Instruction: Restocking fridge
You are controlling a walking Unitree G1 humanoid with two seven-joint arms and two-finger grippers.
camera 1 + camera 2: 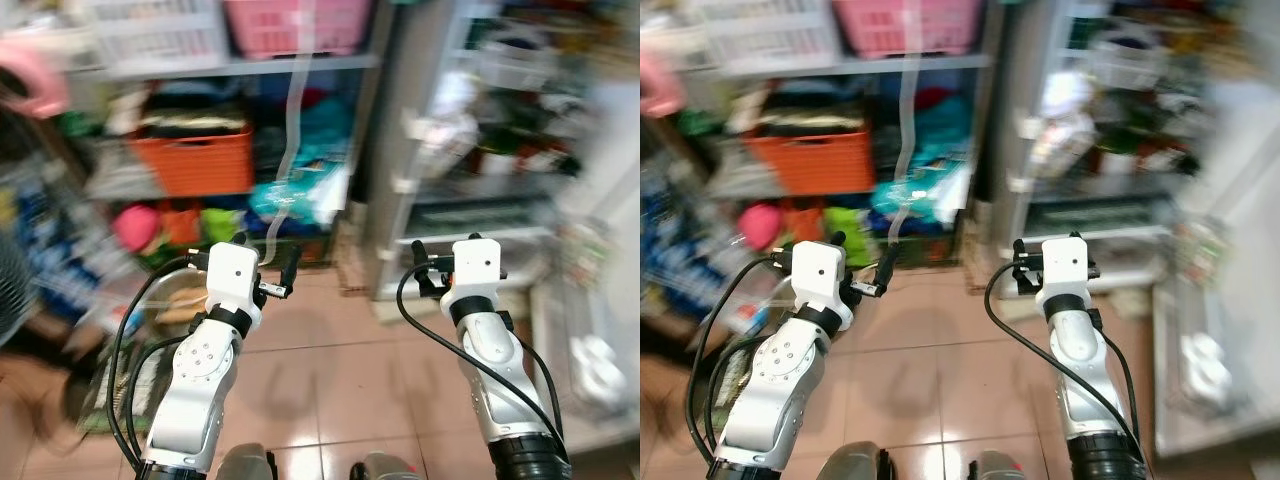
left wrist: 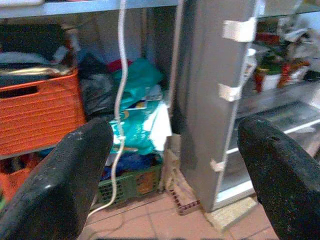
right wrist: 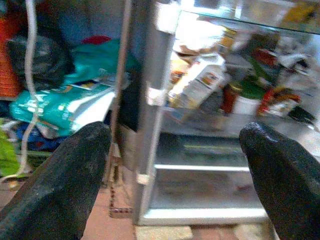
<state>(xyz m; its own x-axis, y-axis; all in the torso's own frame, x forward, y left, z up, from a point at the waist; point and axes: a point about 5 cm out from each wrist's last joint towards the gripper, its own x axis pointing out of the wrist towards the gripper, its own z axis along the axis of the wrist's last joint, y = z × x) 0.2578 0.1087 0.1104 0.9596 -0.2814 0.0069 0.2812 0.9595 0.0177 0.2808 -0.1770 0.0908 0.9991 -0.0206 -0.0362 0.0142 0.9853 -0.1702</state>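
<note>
While the head views are smeared with blur, the big stuff is still readable: a grey open fridge stands ahead on the right, its shelves packed with jars and cartons, and its white door swings out at the far right. Left of it is a cluttered metal storage shelf holding a ribbed orange plastic crate, with a pink plastic basket on top and a teal plastic bag down low. A white hose hangs in front of that shelf. Both arms are raised over the terracotta tiled floor. The left tool is spread wide and carries nothing; the right tool is likewise splayed and empty, aimed at the fridge shelves.

My worry: nothing's in hand to stock yet, and with this blur I'd guess an arm could clip the fridge's side wall or snag that dangling hose.
</note>
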